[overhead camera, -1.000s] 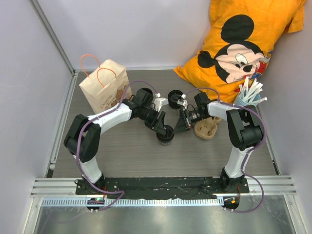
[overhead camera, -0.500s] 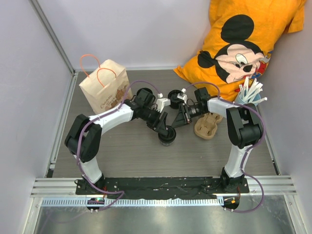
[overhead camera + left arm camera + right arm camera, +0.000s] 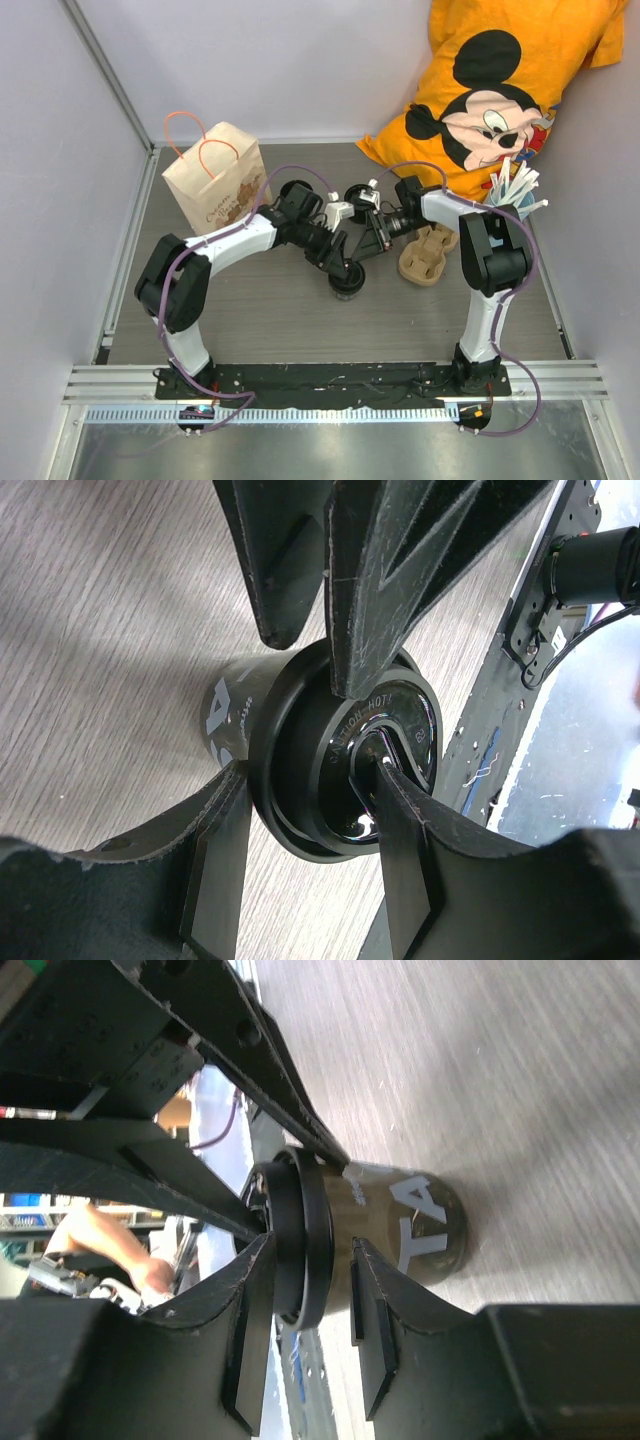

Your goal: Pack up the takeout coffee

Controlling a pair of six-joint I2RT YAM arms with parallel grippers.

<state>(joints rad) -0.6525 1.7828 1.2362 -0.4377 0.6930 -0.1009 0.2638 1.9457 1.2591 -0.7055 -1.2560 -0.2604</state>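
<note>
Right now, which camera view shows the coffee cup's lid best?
Left wrist: the lid faces it, top and raised lettering plain. Right wrist sees only its rim, edge-on. In the top external view it is small, dark and partly under the two arms.

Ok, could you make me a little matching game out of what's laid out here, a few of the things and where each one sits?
Things:
1. paper bag
2. black coffee cup
3. pulp cup carrier
4. cup of straws

Places:
A. far right, by the orange pillow
B. in the middle, lid on, with both arms reaching in to it
C. standing upright at the far left
D. lying flat, just right of the middle

Pairs: 1-C, 2-B, 3-D, 4-A
</note>
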